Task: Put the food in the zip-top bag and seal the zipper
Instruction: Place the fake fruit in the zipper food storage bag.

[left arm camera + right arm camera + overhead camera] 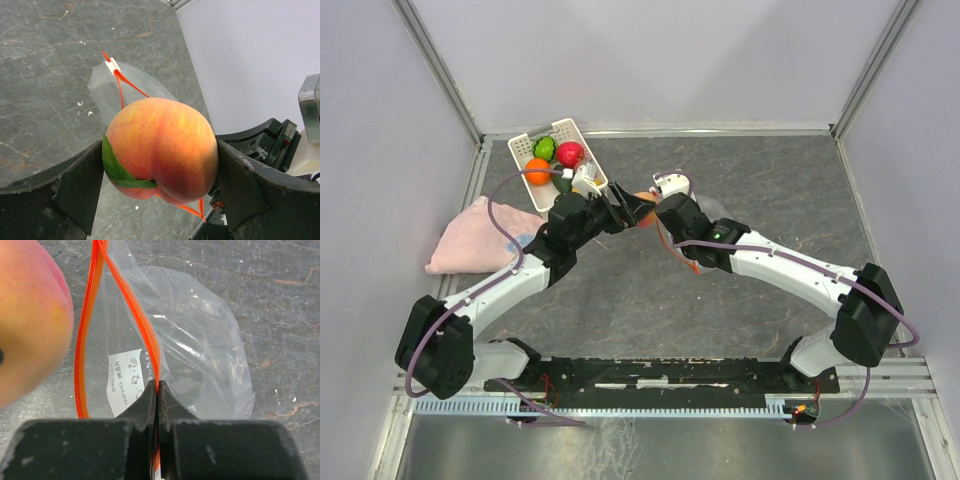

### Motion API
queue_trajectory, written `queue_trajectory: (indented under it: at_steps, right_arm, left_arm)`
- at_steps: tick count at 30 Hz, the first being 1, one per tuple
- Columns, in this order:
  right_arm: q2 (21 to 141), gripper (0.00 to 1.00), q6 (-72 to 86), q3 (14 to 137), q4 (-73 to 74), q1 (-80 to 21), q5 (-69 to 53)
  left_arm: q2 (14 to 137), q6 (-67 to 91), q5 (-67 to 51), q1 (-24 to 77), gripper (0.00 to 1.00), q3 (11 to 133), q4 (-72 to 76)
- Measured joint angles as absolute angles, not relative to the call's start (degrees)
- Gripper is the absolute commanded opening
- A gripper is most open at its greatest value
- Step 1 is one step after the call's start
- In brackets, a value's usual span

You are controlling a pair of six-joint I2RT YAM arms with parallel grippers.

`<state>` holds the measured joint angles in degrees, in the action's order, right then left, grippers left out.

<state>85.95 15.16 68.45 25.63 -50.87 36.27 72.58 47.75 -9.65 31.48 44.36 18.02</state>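
Note:
A peach-coloured toy fruit with a green leaf point(160, 150) sits between the wide-set fingers of my left gripper point(632, 208), which grips it on both sides above the mouth of the zip-top bag point(200, 340). The bag is clear and floppy, with a white label inside. Its orange-red zipper point(125, 295) gapes in a loop. My right gripper point(158, 385) is shut on one side of that strip and holds the mouth apart. The peach point(30, 315) hangs just left of the loop. A white slider point(112, 65) sits at the zipper's far end.
A white perforated basket point(525, 140) at the back left holds the other food: an orange point(538, 172), a bright green piece point(544, 148), a red one point(570, 153) and more. A pink cloth point(470, 240) lies at the table's left edge.

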Motion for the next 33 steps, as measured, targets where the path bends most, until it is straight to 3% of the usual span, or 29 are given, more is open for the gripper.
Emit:
queue_trajectory:
  at_steps: [16,33]
  right_arm:
    - [85.9,0.02,17.3,68.4,23.7,-50.9,35.4]
    - [83.7,0.01,17.8,68.4,22.7,-50.9,33.5]
  left_arm:
    - [77.0,50.9,-9.1,35.8,0.54,42.5,24.2]
    - [79.6,50.8,-4.4,36.8,0.53,41.5,18.5]
